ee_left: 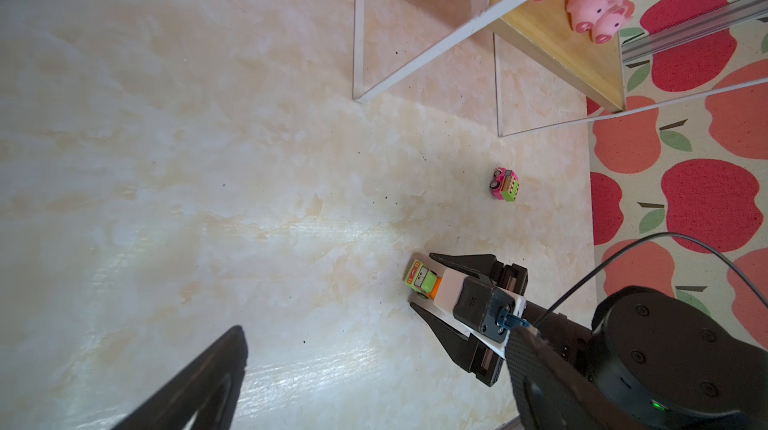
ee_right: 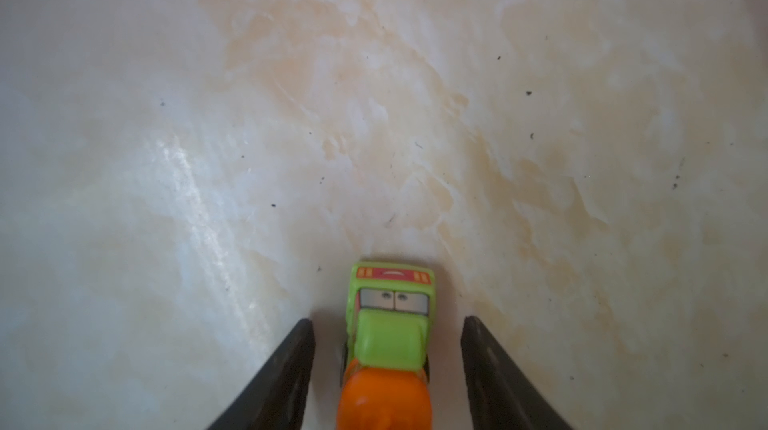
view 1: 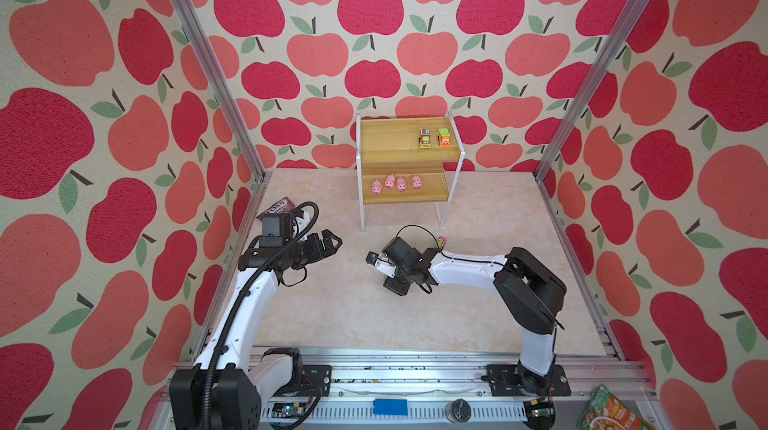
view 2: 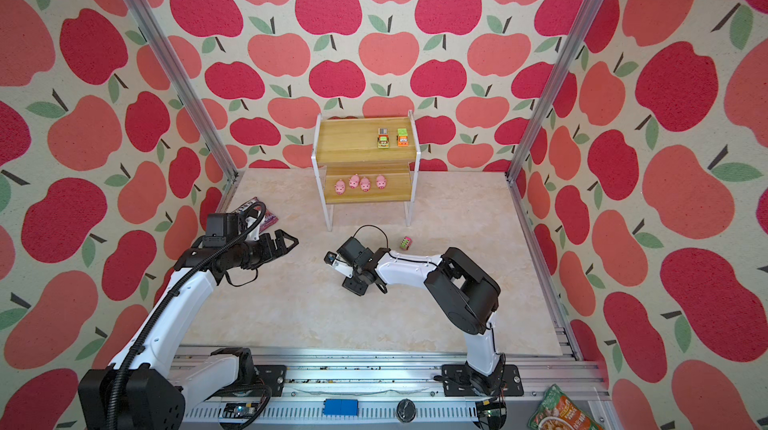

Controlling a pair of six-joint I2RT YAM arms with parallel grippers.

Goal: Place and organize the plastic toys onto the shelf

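Purple candy bag (half hidden) far left; green, perhaps snack, packet.

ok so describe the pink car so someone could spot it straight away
Find the shelf at the back. On the table before its right front leg sits the pink car. It is the only pink one; the other loose car is green and orange, by the right claw.

The pale marbled table carries the shelf at its 12 o'clock edge. On the upper board, toward 3 o'clock, the yellow vehicle and orange vehicle stand side by side. Four pigs line the lower board. On the table itself lie a purple bag at 10 o'clock, the pink vehicle toward 1 o'clock of centre, and the green vehicle near the middle.
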